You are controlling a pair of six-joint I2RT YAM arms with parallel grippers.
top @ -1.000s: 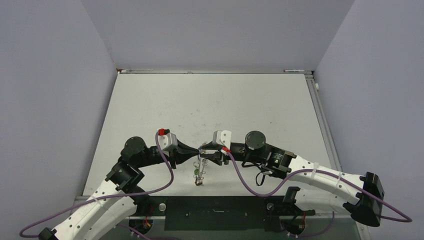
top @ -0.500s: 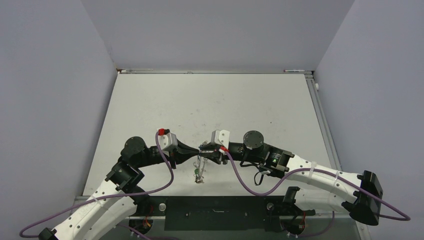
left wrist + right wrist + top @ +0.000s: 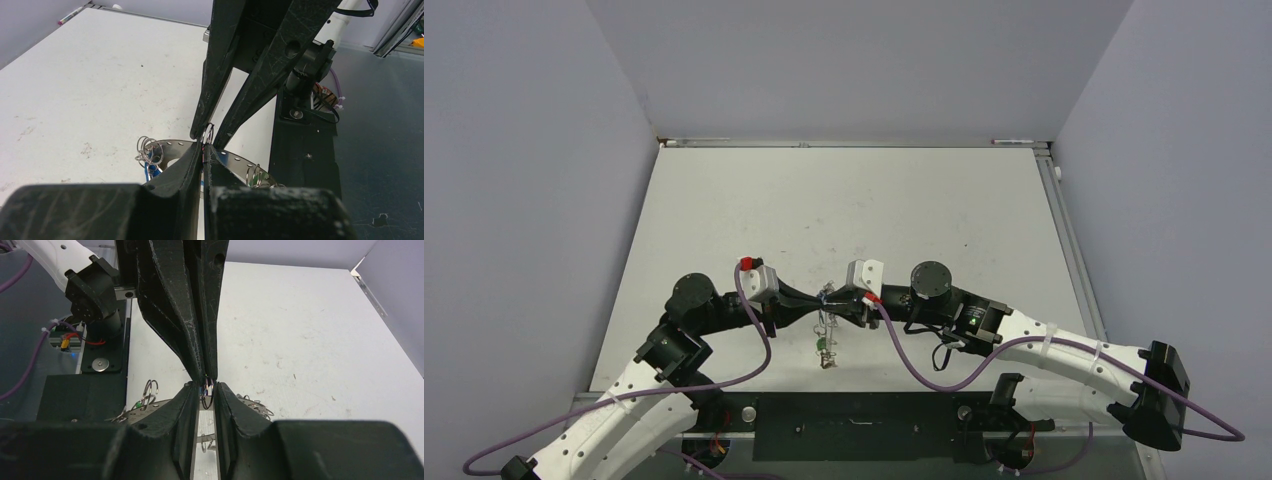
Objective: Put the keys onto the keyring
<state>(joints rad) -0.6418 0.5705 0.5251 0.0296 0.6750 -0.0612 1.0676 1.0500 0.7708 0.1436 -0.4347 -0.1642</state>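
White tabletop (image 3: pixel 844 200), grey walls (image 3: pixel 524 200) all round, and everything's happening near the front edge, where my two grippers meet nose to nose. My left gripper (image 3: pixel 204 150) is squeezed together on a thin bit of wire (image 3: pixel 204 388). Only a blue speck of it peeks out, so I can't say which part it has. My right gripper (image 3: pixel 204 390) shows a slim gap with a little wire loop (image 3: pixel 210 392) standing in it. Squeezing it or just around it? Can't tell. The keyring (image 3: pixel 172 144) sits right under both tips with its middle hidden behind the fingers, so whatever carries it is hidden too. The keys (image 3: pixel 824 358) dangle below, just a blur from above.
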